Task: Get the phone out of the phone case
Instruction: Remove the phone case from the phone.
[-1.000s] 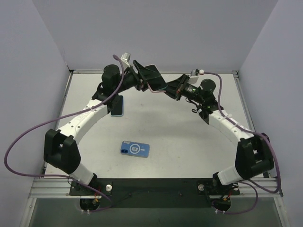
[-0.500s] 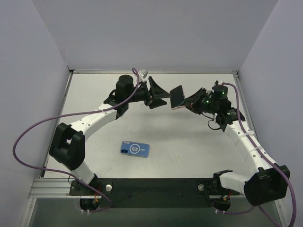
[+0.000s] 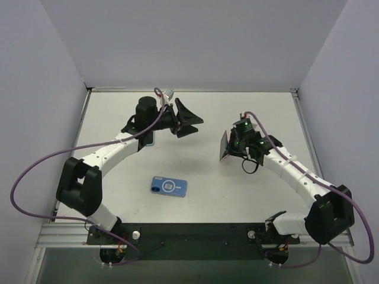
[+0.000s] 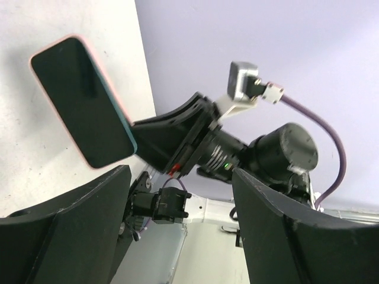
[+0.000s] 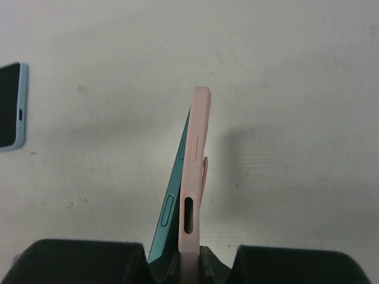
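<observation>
Right gripper [image 5: 190,257]: clamped on the end of the pink phone case [image 5: 200,136], held edge-up above the table [image 3: 207,177].
Left gripper [image 3: 188,120]: spread wide, empty — well apart.
Phone [image 5: 172,201]: teal, half-levered from the case.
Risk: the unsupported phone may slip out and drop.

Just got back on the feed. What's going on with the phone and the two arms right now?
The right hand is clamped on the pink phone case, holding it on edge over the table. The teal phone sits partly out of the case along one side, not yet free. The left hand is open and empty, raised a little way off and facing it. A light-blue phone and a blue device lie flat on the table, untouched.
</observation>
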Action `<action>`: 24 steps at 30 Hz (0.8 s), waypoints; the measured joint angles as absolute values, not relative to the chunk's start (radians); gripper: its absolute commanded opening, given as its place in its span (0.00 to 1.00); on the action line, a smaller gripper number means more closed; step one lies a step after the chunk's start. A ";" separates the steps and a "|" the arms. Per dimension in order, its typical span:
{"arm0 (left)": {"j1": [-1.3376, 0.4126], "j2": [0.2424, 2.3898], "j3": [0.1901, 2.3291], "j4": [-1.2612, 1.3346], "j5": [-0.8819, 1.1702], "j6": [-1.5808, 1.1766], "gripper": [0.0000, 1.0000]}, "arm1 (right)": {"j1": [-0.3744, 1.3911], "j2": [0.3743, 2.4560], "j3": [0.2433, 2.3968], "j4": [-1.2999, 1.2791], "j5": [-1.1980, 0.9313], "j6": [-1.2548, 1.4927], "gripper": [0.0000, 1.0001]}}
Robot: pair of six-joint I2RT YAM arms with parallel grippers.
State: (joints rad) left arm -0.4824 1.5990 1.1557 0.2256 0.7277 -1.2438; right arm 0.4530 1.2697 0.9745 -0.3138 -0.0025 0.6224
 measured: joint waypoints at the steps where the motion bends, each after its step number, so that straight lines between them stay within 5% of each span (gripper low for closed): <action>1: -0.476 1.594 1.149 0.225 0.728 -1.243 0.80 | 0.484 1.292 0.974 -0.315 0.022 0.605 0.00; 4: -0.466 1.586 1.127 0.229 0.727 -1.243 0.80 | 0.550 1.351 0.964 -0.301 0.058 0.570 0.00; 11: -0.461 1.585 1.093 0.202 0.726 -1.221 0.80 | 0.613 1.464 0.890 -0.248 0.088 0.528 0.20; 24: -0.451 1.588 1.051 0.176 0.711 -1.191 0.80 | 0.620 1.581 0.876 -0.170 0.091 0.545 0.23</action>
